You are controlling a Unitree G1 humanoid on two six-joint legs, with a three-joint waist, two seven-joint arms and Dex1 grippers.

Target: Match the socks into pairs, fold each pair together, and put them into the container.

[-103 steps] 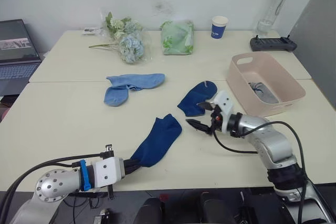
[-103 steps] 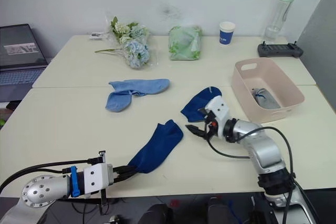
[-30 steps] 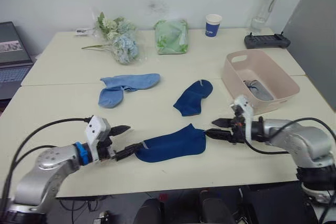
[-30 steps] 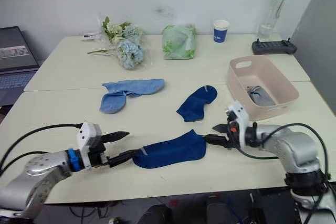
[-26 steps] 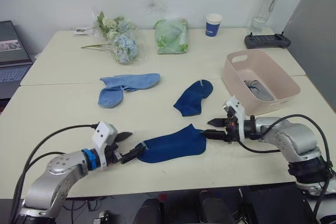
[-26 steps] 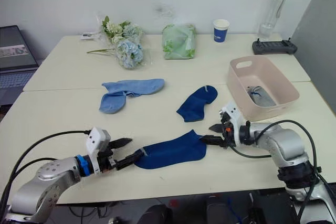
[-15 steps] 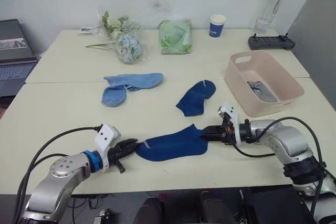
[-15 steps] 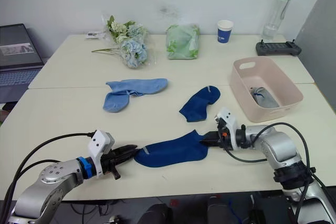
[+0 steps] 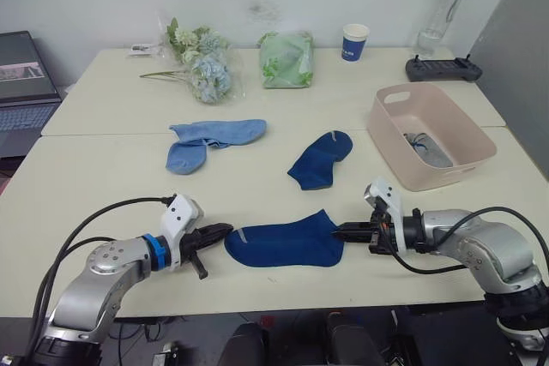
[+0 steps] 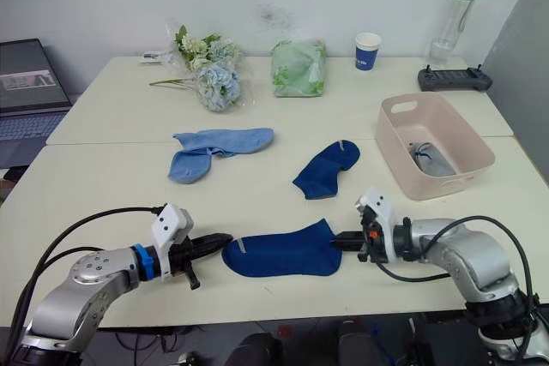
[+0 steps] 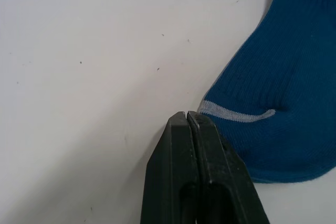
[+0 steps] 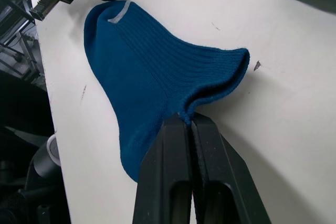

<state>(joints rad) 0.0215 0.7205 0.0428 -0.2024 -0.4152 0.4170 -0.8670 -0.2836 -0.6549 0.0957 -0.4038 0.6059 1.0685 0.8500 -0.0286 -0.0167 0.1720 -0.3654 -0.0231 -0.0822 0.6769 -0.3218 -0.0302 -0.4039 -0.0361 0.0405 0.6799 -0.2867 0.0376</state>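
A navy sock [image 9: 285, 244] is lying flat near the bench's [image 9: 103, 186] front edge, stretched sideways between the two pincers. The left pincer [image 9: 225, 230] is sitting on the bench with its fingers pressed together, its tip just beside the sock's toe end; in the left wrist view the toe [image 11: 247, 129] is lying against the side of the shut fingers, not between them. The right pincer [image 9: 343, 231] is pinching the sock's cuff edge, with a little fold of ribbed fabric [image 12: 210, 82] rising just ahead of the fingers. Bare bench is lying open on the left of the sock and behind it. The second navy sock [image 9: 319, 159] is resting further back, well apart from both pincers. Two light blue socks [image 9: 210, 139] are overlapping further left. The tub [image 9: 390, 139] is standing by the right edge, with a grey sock [image 9: 426, 148] inside.
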